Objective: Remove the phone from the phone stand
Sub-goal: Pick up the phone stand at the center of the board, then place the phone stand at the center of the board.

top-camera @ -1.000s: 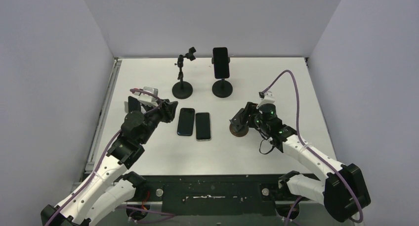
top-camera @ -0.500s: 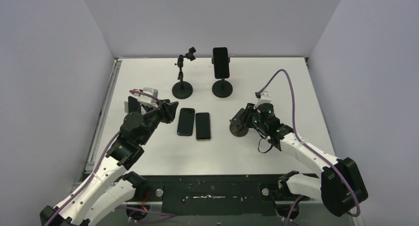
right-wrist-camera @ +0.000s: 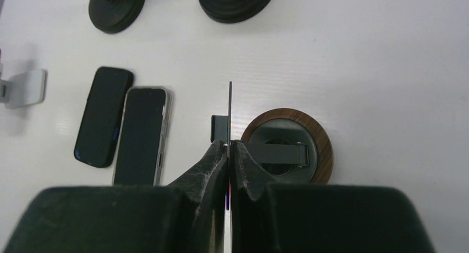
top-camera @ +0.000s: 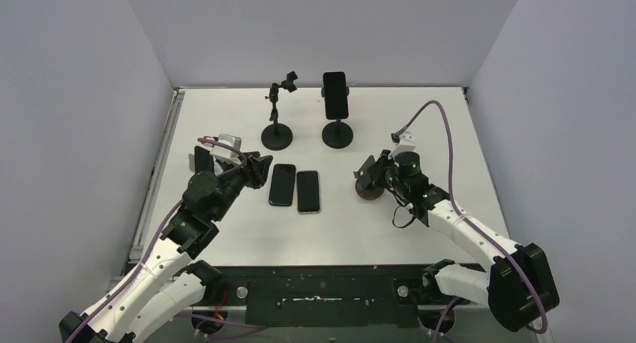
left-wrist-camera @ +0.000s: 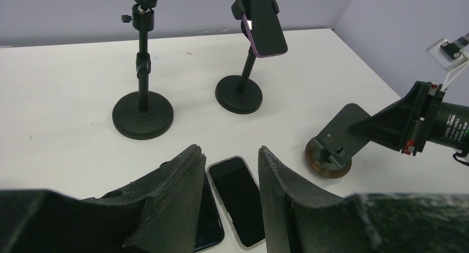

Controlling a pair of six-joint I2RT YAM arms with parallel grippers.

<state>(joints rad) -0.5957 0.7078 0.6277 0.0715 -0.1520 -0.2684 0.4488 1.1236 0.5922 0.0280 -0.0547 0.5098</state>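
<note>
Phone (top-camera: pixel 335 94) stays mounted while right claw (right-wrist-camera: pixel 229 149) has pinched wooden stand (right-wrist-camera: pixel 276 132); left claw (left-wrist-camera: pixel 230 153) spread.

The table (top-camera: pixel 450 133) has a plain white top and a metal rail along its left edge. In the middle, two phones lie flat and touch along their long sides: the dark phone (top-camera: pixel 281 185) on the left and the light-edged phone (top-camera: pixel 308 191) on the right. Near the far edge, two stands rest on round black bases, near each other: the left black stand (top-camera: pixel 277 136) and the right black stand (top-camera: pixel 337 133). To the right of the phones, a little apart, sits the wooden-rimmed stand (right-wrist-camera: pixel 311 132).
</note>
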